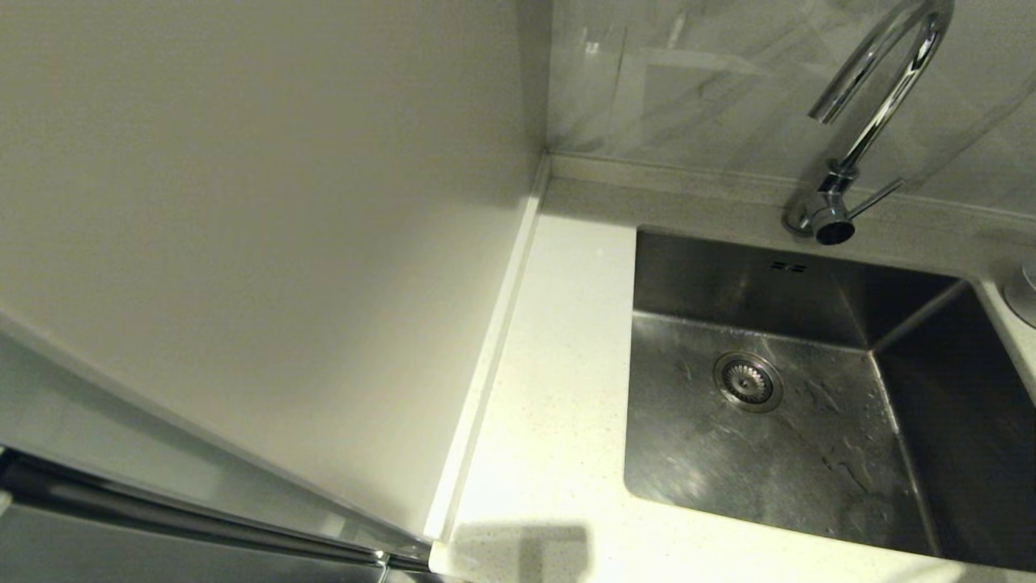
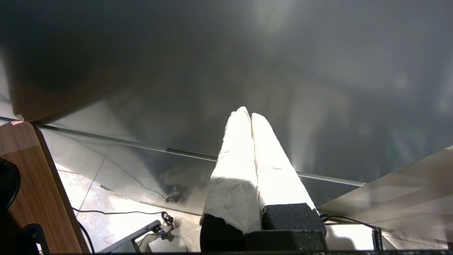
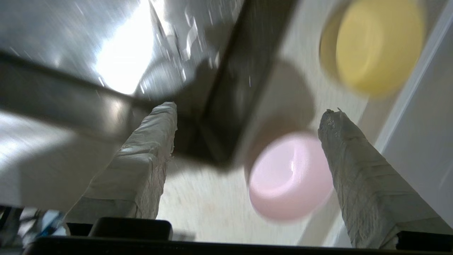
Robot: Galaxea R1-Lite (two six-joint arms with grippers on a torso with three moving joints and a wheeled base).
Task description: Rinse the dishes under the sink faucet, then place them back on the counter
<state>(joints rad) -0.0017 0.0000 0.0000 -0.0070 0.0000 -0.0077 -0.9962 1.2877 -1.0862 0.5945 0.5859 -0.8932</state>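
The pale pink bowl (image 3: pixel 288 175) sits on the white speckled counter (image 3: pixel 205 209), and the yellow-green bowl (image 3: pixel 375 46) stands farther along beside the raised edge strip. My right gripper (image 3: pixel 247 109) hangs open above the counter by the sink's corner (image 3: pixel 226 92), the pink bowl lying below, close to one of its fingers (image 3: pixel 354 170). The grey-blue bowl is out of view. In the head view the steel sink (image 1: pixel 728 461), its drain (image 1: pixel 747 380) and the chrome faucet (image 1: pixel 878 113) show without bowls or arms. My left gripper (image 2: pixel 247 113) is shut and holds nothing, parked away from the sink.
The counter (image 1: pixel 558 389) runs as a narrow strip between the sink and the off-white wall panel (image 1: pixel 243 243). Water drops lie on the sink floor. A steel panel (image 2: pixel 247 53) faces the left gripper, with cables on the floor below.
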